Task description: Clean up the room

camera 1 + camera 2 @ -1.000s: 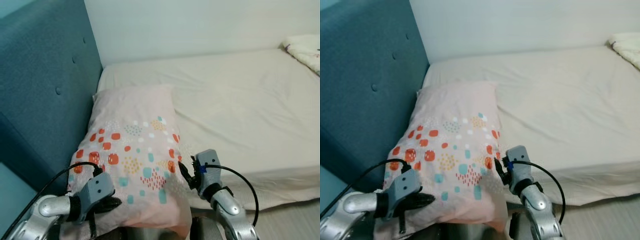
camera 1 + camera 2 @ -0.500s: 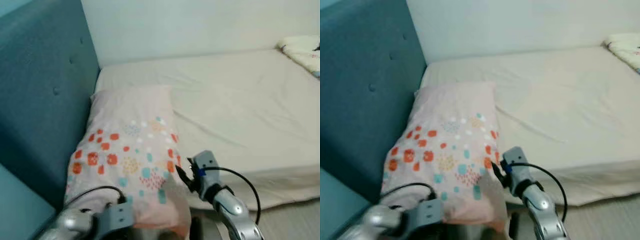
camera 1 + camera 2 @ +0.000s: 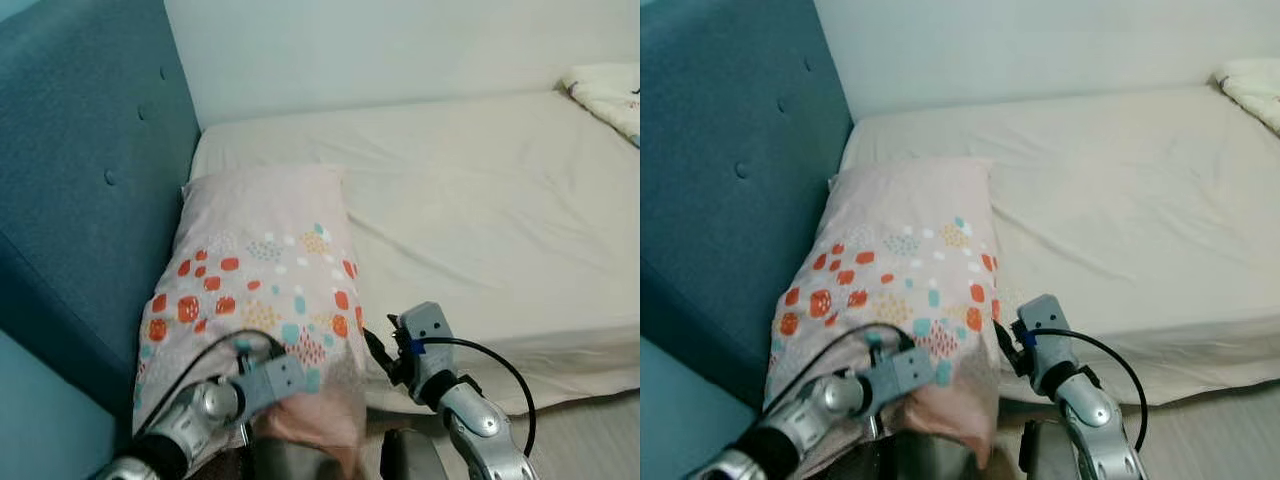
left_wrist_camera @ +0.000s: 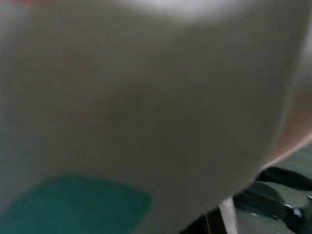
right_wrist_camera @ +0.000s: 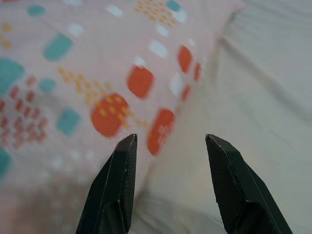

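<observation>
Right tool (image 5: 170, 187) spread apart beside pillow (image 3: 265, 275); left tool's state unreadable, its wrist view blurred.

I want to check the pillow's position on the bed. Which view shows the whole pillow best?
The left eye view: the pillow lies along the headboard. The right eye view matches. The right wrist view gives a patterned patch; the left wrist view only blur.

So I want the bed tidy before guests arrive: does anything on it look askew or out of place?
Yes. The pillow lies lengthwise along the headboard, its near end hanging over the mattress edge, where the left end effector presses into it. A bundle of bedding sits crumpled at the far corner.
</observation>
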